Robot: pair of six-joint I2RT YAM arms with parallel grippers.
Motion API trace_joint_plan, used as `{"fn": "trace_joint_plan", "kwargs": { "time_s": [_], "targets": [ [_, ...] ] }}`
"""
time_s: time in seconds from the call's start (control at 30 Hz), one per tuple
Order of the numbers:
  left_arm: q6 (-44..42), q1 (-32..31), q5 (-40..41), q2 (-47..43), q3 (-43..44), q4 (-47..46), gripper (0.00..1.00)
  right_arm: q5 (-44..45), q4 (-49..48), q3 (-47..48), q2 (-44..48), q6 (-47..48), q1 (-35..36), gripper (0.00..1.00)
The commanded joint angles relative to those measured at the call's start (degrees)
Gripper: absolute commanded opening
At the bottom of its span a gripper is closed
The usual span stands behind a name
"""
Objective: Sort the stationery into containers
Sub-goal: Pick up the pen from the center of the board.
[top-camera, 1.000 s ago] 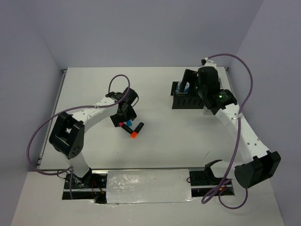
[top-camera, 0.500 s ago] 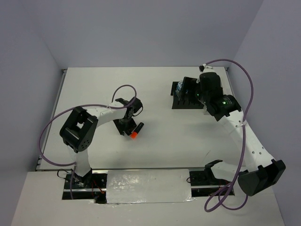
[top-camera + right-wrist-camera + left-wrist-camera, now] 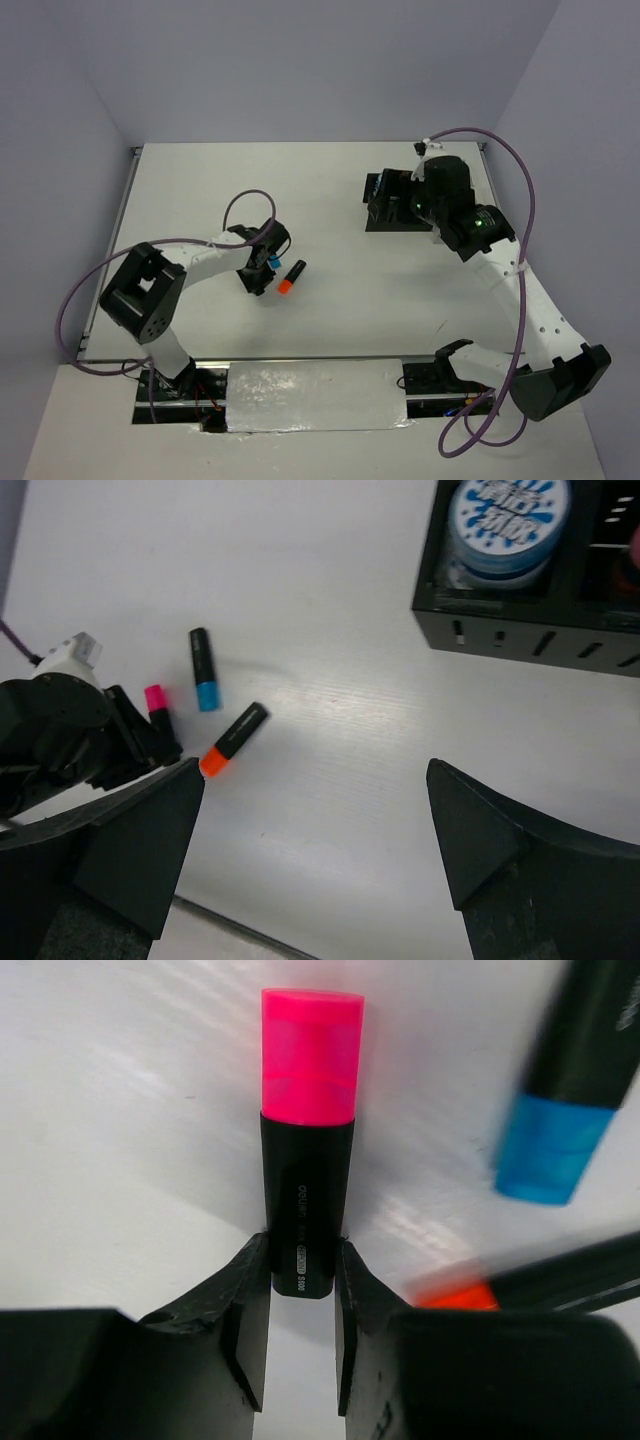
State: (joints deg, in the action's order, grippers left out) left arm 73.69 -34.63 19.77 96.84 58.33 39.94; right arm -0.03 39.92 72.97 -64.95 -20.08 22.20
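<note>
Left of centre, just clamped left gripper (image 3: 302, 1260) onto pink-capped marker (image 3: 308, 1160) — ready to lift; right gripper (image 3: 315, 780) gaping, empty.

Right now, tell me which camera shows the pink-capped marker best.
The left wrist view: the pink-capped marker is large and sharp, its dark body clamped in the left gripper. The right wrist view shows it small and far off; the top view hides it under that gripper.
</note>
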Motion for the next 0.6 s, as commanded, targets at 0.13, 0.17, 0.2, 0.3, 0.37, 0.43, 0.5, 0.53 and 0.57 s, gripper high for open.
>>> {"fn": "trace_joint_plan", "kwargs": {
  "time_s": [0.13, 0.17, 0.2, 0.3, 0.37, 0.43, 0.5, 0.53, 0.57],
  "targets": [
    [-18.38, -6.31, 5.73, -23.24, -6.45, -11.76, 0.00, -17.79, -13.01, -3.96, 3.51, -10.40, 0.74, 1.00],
    [-24.50, -6.93, 3.98, -26.23, -7.60, -15.56, 0.00, -20.68, -16.94, -4.58, 3.51, -13.90, 1.09, 1.00],
    [-27.17, -7.29, -1.96, -31.39, -10.05, -19.60, 0.00, -21.67, -18.90, -5.29, 2.99, -15.33, 2.66, 1.00],
    [-33.86, -7.64, -13.15, -37.94, -12.01, -30.17, 0.00, -20.72, -21.99, -3.11, -0.34, -17.10, 8.20, 1.00],
    [-36.85, -8.25, -16.68, -39.70, -10.87, -32.55, 0.00, -17.22, -20.77, 0.57, -3.67, -16.67, 11.10, 1.00],
    [-38.53, -8.52, -20.72, -39.62, -9.47, -32.65, 0.00, -14.83, -19.62, 2.61, -5.62, -16.49, 14.79, 1.00],
    [-40.11, -8.87, -22.57, -39.01, -7.53, -32.04, 0.00, -8.35, -16.83, 6.38, -9.04, -16.14, 17.08, 1.00],
    [-40.46, -8.96, -23.89, -38.83, -7.00, -31.77, 0.00, -6.32, -13.76, 7.70, -10.27, -16.14, 19.09, 1.00],
    [-41.08, -9.14, -24.25, -38.92, -6.74, -31.68, 0.00, -5.16, -13.30, 8.32, -11.24, -16.22, 19.72, 0.99]
  ]
}}
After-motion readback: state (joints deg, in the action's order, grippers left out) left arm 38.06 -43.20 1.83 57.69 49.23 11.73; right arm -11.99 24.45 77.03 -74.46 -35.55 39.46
